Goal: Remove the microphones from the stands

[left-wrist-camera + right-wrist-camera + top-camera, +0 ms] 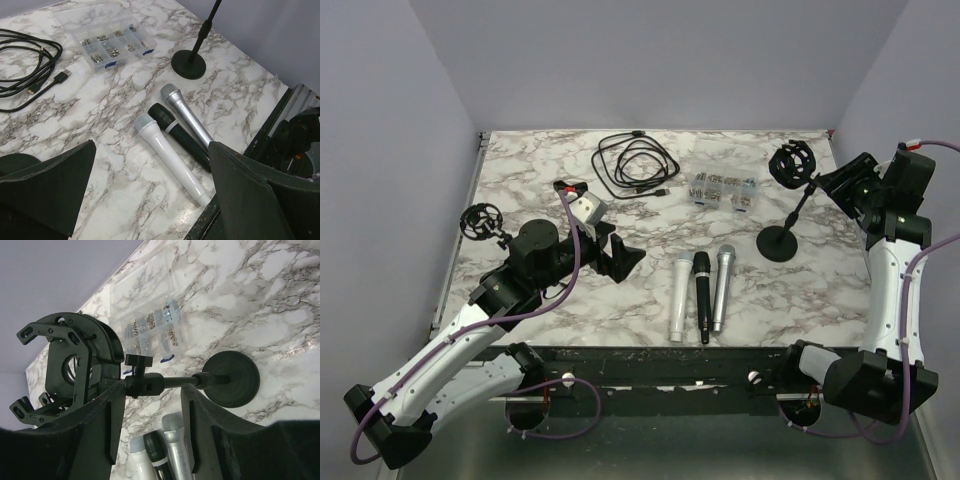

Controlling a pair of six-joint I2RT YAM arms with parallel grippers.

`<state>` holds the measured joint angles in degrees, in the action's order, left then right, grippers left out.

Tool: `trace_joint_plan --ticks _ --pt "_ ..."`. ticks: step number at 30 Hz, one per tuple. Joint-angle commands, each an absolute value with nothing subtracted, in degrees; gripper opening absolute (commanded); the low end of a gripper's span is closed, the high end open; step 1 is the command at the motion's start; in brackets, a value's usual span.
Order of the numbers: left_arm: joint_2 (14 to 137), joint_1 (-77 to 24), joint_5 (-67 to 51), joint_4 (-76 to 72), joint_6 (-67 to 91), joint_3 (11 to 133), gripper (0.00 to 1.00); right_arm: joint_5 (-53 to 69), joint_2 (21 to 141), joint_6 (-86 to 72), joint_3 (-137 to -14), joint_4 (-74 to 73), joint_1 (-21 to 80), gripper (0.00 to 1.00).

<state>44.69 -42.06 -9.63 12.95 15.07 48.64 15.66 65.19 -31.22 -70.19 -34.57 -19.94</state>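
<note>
you have three microphones lying side by side on the white marble-patterned table [570, 310], near its front edge and between the two arms: a white-bodied microphone with a grey mesh head [167, 155], a black microphone [180, 135] and a silver microphone [187, 117], the three touching or almost touching. which of them is the task's one cannot be told

the black desk stand with a round flat base [779, 243] sits upright on the right side of the table, well apart from the microphones, its thin pole leaning up to a black ring-shaped shock mount [102, 342]

your right gripper [151, 392] is at the top of the pole, just below the mount. its fingers are half open and closing, with the pole's clamp joint showing across the gap. contact with the joint cannot be judged

your left gripper [622, 260] is held well above the table, left of the microphones, fingers wide apart and gripping nothing

also noted: a coiled black cable [638, 163] and a clear plastic compartment box of small metal parts [110, 45] toward the far edge, and a second black shock mount [480, 221] beside the left arm
</note>
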Motion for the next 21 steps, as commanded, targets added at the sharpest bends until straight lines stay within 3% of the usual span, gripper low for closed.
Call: trace_joint_plan --ticks 1,21 --pt "44.52 -41.85 -10.55 12.15 15.47 49.57 0.98 19.24 65.1 -30.41 -69.04 -31.67 -19.97 0.53" --pt "44.38 -41.84 -10.44 12.24 15.3 49.57 0.99 19.25 66.63 -30.15 -67.42 -29.68 -19.95 0.45"
